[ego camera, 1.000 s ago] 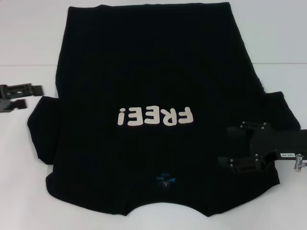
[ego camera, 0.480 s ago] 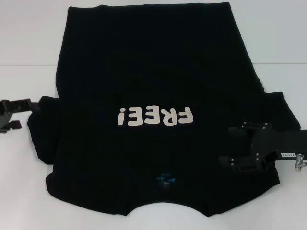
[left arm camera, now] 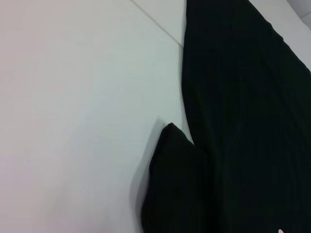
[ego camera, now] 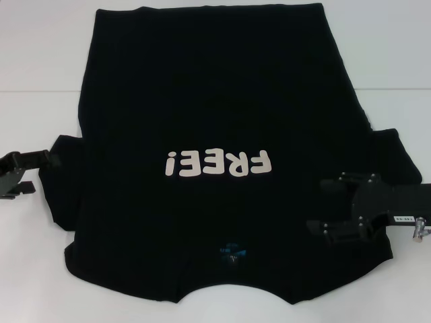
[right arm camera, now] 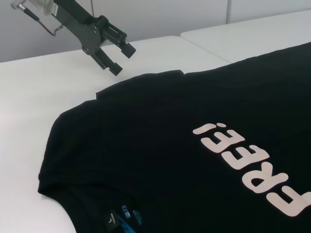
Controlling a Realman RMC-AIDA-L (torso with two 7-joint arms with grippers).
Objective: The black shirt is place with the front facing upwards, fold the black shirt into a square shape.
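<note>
While flat and unfolded on the white table, black shirt shows no fold yet; whole job left, by the look of it. Lies centre, front up, collar toward robot, hem away; long axis running near-to-far. Left gripper just off left sleeve edge, fingers apart, empty. Right gripper over right sleeve/shoulder area, fingers apart, nothing pinched; touching cloth or not, can't tell.
</note>
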